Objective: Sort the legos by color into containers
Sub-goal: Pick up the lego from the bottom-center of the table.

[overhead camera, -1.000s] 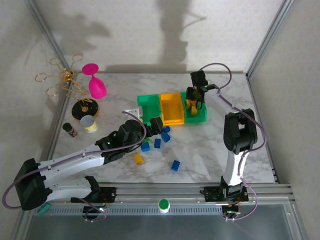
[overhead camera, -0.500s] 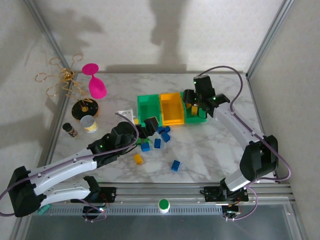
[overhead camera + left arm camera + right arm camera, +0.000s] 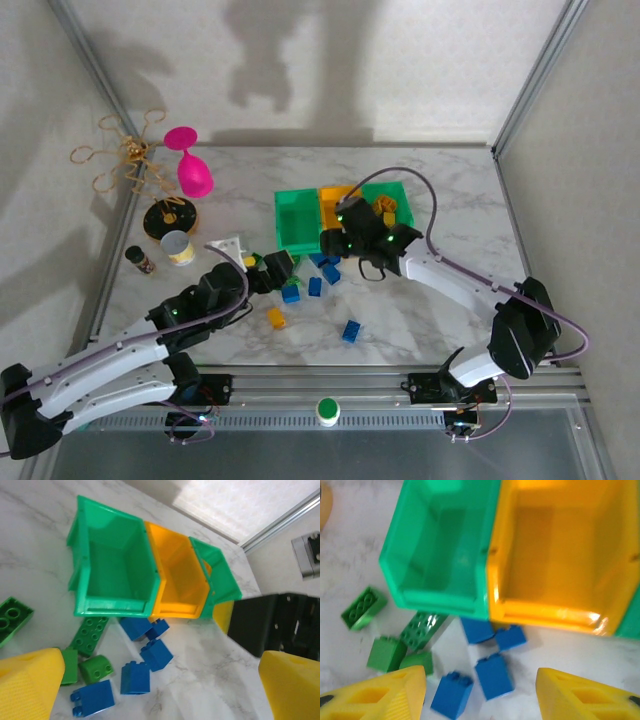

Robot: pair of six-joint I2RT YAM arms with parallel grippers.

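Note:
Three containers stand in a row: a left green bin (image 3: 296,221) (image 3: 113,565) (image 3: 440,545), an orange bin (image 3: 177,575) (image 3: 560,550) and a right green bin (image 3: 403,200) with an orange-yellow piece (image 3: 380,208) inside. Blue legos (image 3: 493,676) (image 3: 156,654) and green legos (image 3: 422,629) (image 3: 90,635) lie scattered in front of the bins. My right gripper (image 3: 335,243) (image 3: 480,695) hovers open over the blue bricks. To their left, my left gripper (image 3: 278,266) (image 3: 160,690) is open and holds nothing. A yellow brick (image 3: 276,318) and a blue brick (image 3: 351,331) lie nearer the front.
A pink goblet (image 3: 190,165), a gold wire stand (image 3: 125,155), a small round cup (image 3: 180,248) and a small dark bottle (image 3: 140,260) sit at the far left. A white block (image 3: 228,246) lies by the left arm. Metal frame posts bound the table.
The right gripper has swung from over the right green bin to the front left, above the blue bricks, with its jaws wider. The left gripper has drawn back toward the near left.

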